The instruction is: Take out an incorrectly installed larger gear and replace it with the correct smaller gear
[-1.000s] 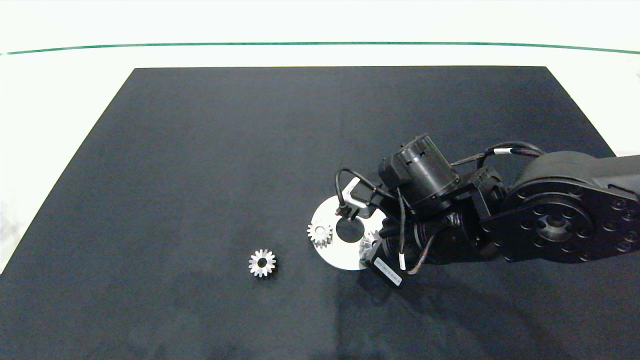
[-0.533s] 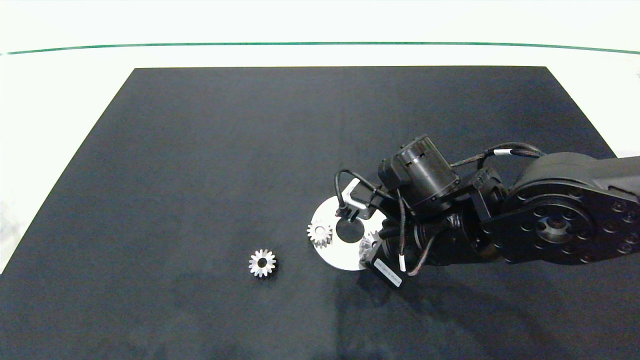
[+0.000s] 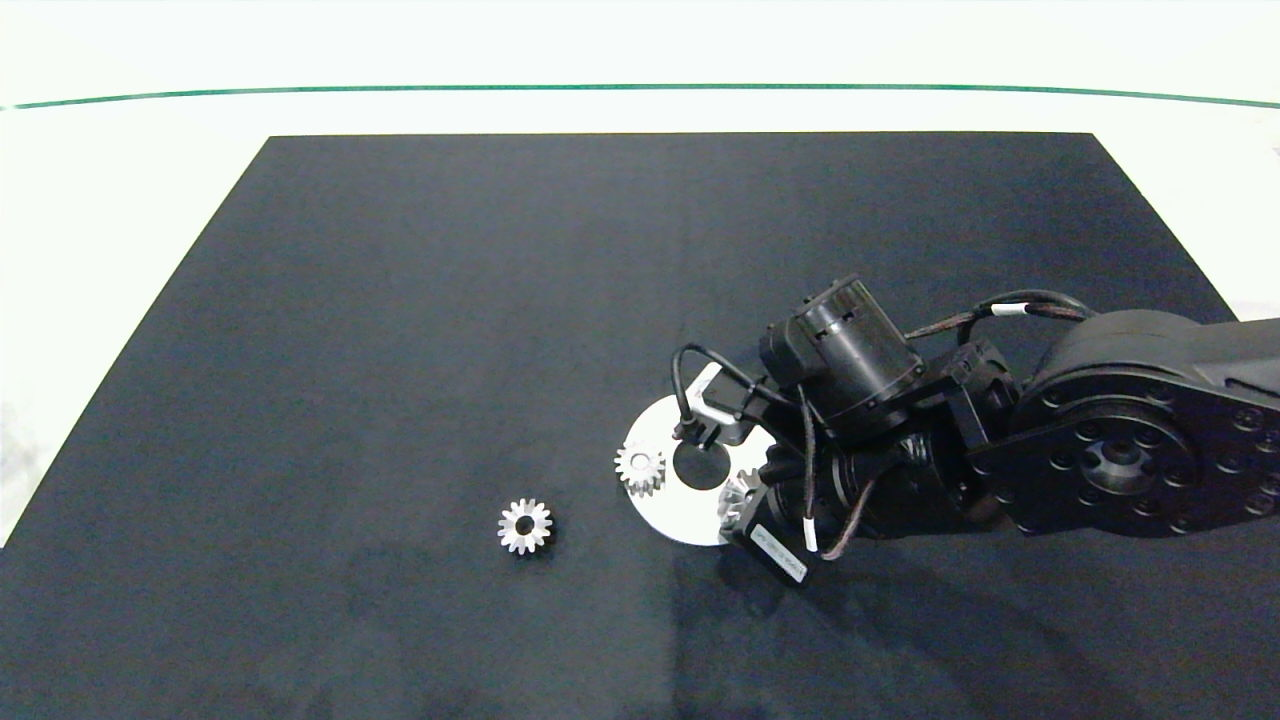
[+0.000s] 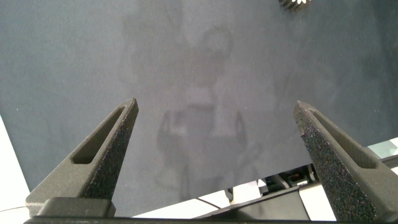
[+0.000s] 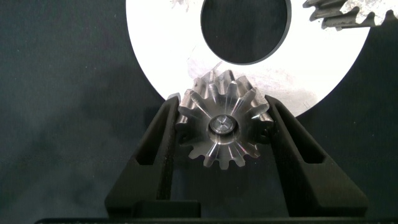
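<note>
Right gripper (image 5: 224, 134) is clamped on the larger gear (image 5: 224, 127), one finger on each side of the toothed rim, right at the edge of the white disc (image 5: 161, 56). There's a pin or shaft end showing in the gear's centre hole, so my read is it's not free of its post yet. From above, that gear is mostly buried under the wrist; only a sliver shows (image 3: 738, 492). Handling: solid metal, rigid, dense for its size, won't deform, no fragility worry. The problem is grip: polished faces and pointed teeth, so the pads bear on tooth tips rather than a flat, and it could rotate or pop out if the squeeze is off-centre. The hold across the diameter looks about right; a straight pull along the pin axis should avoid jamming. The smaller gear (image 3: 524, 525) lies flat on the black mat (image 3: 400, 300), well apart from the disc, nothing crowding it, same across-the-rim hold should work. Another gear (image 3: 640, 467) sits on the disc's far edge. Left gripper (image 4: 214, 162) hangs over bare mat, fingers wide apart, holding nothing.
</note>
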You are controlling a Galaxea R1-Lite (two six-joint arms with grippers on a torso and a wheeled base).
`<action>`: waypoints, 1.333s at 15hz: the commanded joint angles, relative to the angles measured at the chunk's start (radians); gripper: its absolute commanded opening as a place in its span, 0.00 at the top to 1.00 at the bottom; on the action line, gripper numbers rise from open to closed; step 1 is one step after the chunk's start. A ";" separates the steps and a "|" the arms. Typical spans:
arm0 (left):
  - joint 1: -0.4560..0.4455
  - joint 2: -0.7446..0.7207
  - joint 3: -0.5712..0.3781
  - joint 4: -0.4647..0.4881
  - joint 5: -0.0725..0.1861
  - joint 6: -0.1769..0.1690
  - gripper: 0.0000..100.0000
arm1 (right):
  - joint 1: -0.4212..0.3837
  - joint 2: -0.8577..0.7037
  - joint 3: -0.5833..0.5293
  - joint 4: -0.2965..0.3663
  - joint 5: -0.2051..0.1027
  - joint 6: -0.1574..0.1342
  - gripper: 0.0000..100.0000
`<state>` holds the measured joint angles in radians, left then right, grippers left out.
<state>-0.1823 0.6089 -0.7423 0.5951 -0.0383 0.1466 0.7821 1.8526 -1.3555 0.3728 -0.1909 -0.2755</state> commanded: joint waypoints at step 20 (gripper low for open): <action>0.004 -0.009 0.015 0.005 0.001 0.001 0.00 | 0.005 -0.056 0.182 -0.195 0.001 0.002 0.69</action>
<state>-0.1785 0.6002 -0.7287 0.5964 -0.0370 0.1466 0.7870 1.8026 -1.1800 0.1732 -0.1885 -0.2713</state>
